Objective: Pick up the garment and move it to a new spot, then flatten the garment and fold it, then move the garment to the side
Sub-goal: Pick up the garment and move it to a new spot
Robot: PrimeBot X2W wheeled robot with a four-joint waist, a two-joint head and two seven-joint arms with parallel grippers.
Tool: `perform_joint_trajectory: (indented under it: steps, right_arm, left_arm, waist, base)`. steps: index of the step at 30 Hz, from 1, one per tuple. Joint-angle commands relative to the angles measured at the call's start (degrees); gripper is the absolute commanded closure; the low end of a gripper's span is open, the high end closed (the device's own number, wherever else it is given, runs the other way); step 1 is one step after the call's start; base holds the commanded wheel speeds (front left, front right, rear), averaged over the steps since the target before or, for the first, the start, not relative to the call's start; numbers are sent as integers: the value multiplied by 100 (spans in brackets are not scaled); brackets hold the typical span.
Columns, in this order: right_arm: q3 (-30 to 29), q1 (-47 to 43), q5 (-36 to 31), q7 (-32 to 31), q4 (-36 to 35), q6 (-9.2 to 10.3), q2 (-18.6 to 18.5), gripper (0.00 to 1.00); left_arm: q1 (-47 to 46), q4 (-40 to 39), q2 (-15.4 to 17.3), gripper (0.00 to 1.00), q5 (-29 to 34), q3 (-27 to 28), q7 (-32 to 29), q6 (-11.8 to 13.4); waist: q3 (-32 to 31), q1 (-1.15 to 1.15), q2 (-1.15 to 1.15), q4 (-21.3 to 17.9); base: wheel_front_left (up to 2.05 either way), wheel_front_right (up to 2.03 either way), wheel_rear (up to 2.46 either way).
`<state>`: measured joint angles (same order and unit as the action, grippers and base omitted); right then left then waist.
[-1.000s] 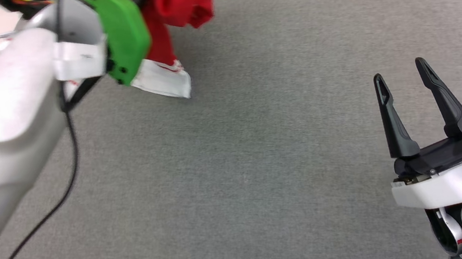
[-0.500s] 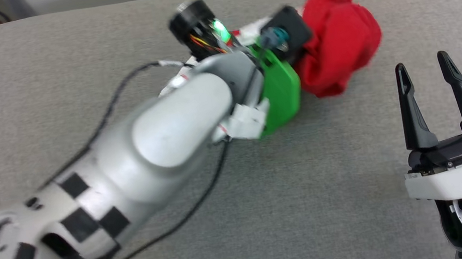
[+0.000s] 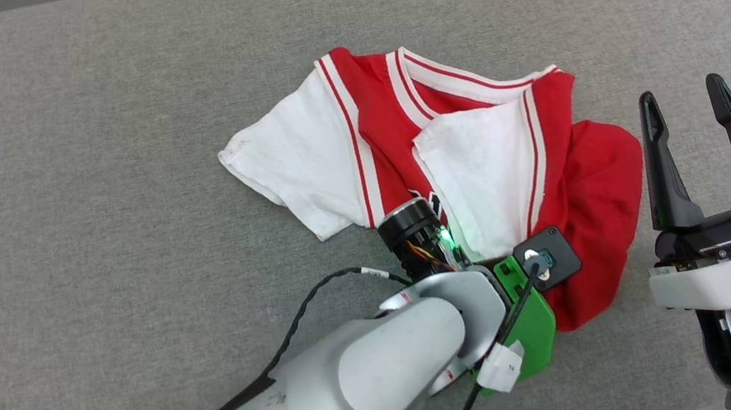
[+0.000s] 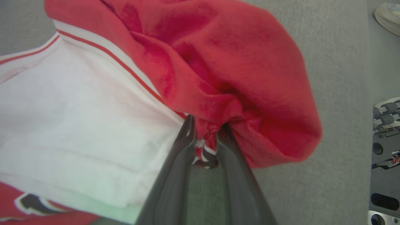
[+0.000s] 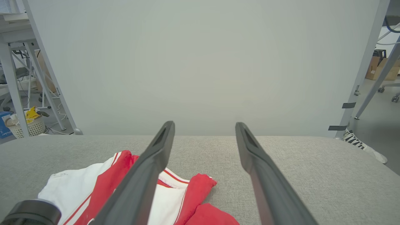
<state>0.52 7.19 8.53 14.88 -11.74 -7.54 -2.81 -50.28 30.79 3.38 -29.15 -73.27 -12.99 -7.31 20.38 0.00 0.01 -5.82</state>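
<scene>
The red jersey T-shirt [image 3: 458, 149] lies crumpled, centre-right on the grey fabric desk [image 3: 86, 201]. The left pincer [image 4: 205, 125] clamps a bunched red edge with striped trim, evidently for repositioning. The right pincer [image 3: 680, 100] stands just beside it, spread wide and empty, likely ready for flattening.

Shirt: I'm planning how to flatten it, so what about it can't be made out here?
- Lettering on the shirt: head view, covered by a folded white sleeve and the left arm; left wrist view, cut off by the bottom edge.
- Hem: head view, lost in bunched red cloth.
- How much cloth the left pincer pinches: left wrist view, folds hide it.
</scene>
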Motion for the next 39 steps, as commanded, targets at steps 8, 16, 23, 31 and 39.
perform_joint_trajectory:
  steps: [8, 16, 23, 31, 39]
  right_arm:
    - [-33, -30, -49, 12, 94, 5, -7, 0]
    - [-81, -406, -94, 12, 165, 5, -7, 0]
    - [-106, -671, -121, 12, 217, 5, -7, 0]
    - [-96, -822, -146, 12, 245, 5, -7, 0]
    - [-115, -964, -181, 12, 292, 5, -7, 0]
  left_arm:
    - [-120, -137, -48, 0, -37, -7, 1183, -17]
    - [-162, 82, -49, 0, -183, 197, 2433, 327]
    - [229, -2, 313, 0, -225, 1006, 2787, 1092]
    - [1395, -1198, 1081, 0, 273, 2580, 2797, 1982]
    - [2989, -2003, 1395, 0, 769, 4013, 2798, 2405]
  waist:
    - [-383, 0, -1, 356]
    - [-1036, 0, -1, 667]
    - [-1351, 0, -1, 899]
    - [-1534, 0, -1, 1002]
    - [-1702, 0, -1, 1076]
  base:
    - [0, 0, 0]
    - [0, 0, 0]
    - [0, 0, 0]
    - [0, 0, 0]
    - [0, 0, 0]
